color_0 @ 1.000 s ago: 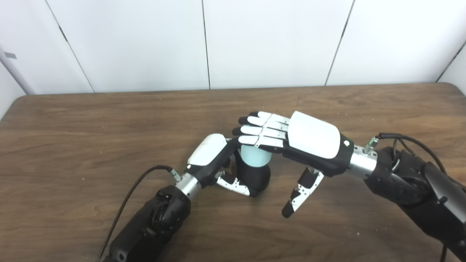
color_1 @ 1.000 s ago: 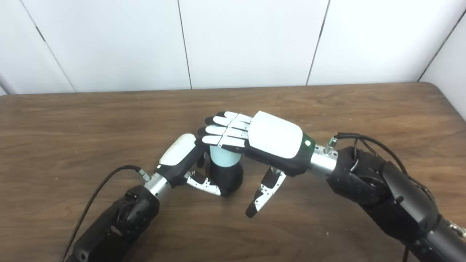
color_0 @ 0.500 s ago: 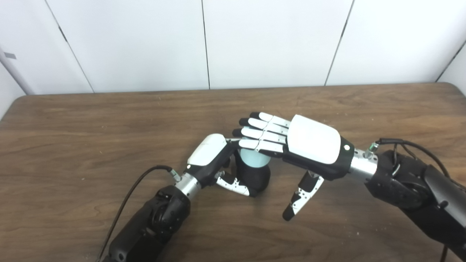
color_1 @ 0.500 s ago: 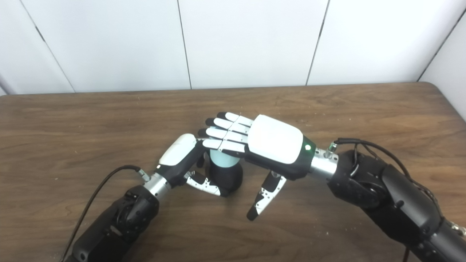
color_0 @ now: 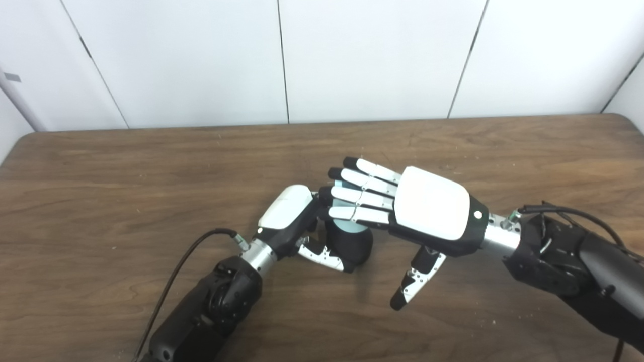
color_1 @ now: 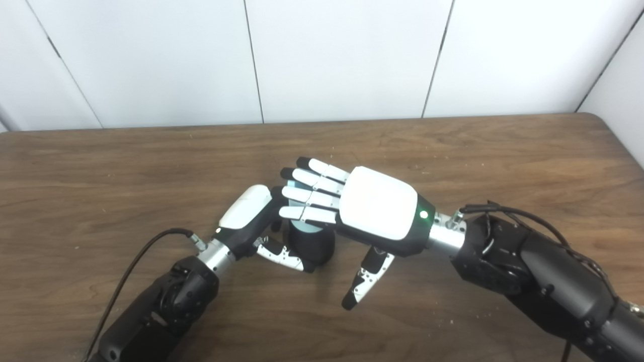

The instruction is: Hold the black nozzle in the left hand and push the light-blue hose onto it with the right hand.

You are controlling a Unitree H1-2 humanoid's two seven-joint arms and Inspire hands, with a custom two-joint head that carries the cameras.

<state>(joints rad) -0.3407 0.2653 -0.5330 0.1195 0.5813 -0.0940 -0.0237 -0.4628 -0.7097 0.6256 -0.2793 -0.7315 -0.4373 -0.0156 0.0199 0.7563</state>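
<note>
On the dark brown wood-grain counter (color_0: 126, 171) there are two robot hands, one black nozzle and one light-blue hose, gathered near the middle.

The one squat black plastic nozzle (color_0: 354, 245) stands upright on the counter. The left hand (color_0: 292, 217), white-backed with black fingers, is wrapped around it from the left side, with its thumb (color_0: 322, 255) curled across the front of the black body; this hand is closed on the nozzle.

The one short light-blue hose piece (color_0: 350, 227) sits on top of the nozzle, and a thin pale-blue band of it shows between the black body and the fingers above it, and more of it between the fingers.

The right hand (color_0: 402, 206), with a white back plate and white fingers tipped in black, lies flat, palm down, over the top of the hose. Its fingers (color_0: 359, 193) are stretched out straight and side by side, pointing left toward the left hand, and cover the hose's upper end. Its thumb (color_0: 415, 279) hangs down, apart from the fingers, with its tip well above the counter and clear of the nozzle. This hand grips nothing; it is spread, with its fingers laid on the hose. Whether the palm itself touches the hose cannot be told.

One black cable (color_0: 173, 274) loops beside the left wrist, and another (color_0: 568, 213) runs over the right wrist.
</note>
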